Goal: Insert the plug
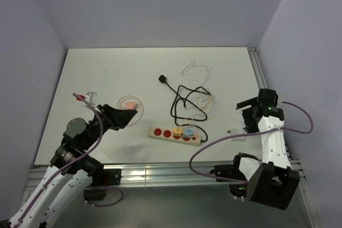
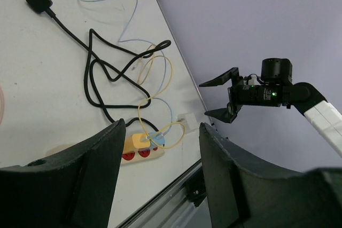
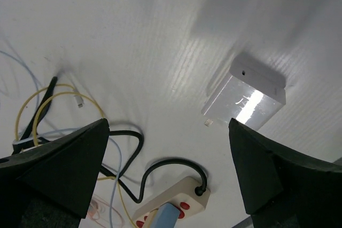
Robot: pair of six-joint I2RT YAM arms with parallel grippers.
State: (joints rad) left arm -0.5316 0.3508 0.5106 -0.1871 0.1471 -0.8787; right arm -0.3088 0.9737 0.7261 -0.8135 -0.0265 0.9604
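A beige power strip [image 1: 166,133] with red sockets lies near the table's front edge; it also shows in the left wrist view [image 2: 140,154] and the right wrist view [image 3: 184,202]. A yellow plug [image 1: 177,131] and a blue plug [image 1: 187,133] sit in it. A pink plug [image 1: 128,103] with a thin coiled cable lies loose to its left. My left gripper [image 1: 118,117] is open and empty above the table, just left of the strip. My right gripper [image 1: 247,115] is open and empty, raised at the right, above a small white adapter [image 3: 246,94].
The strip's black cable loops across the middle to a black plug [image 1: 162,79]. Thin yellow, blue and white cables [image 1: 195,100] tangle behind the strip. A clear item [image 1: 92,97] with a red connector is mounted on my left arm. The table's metal rail [image 1: 160,174] runs along the front.
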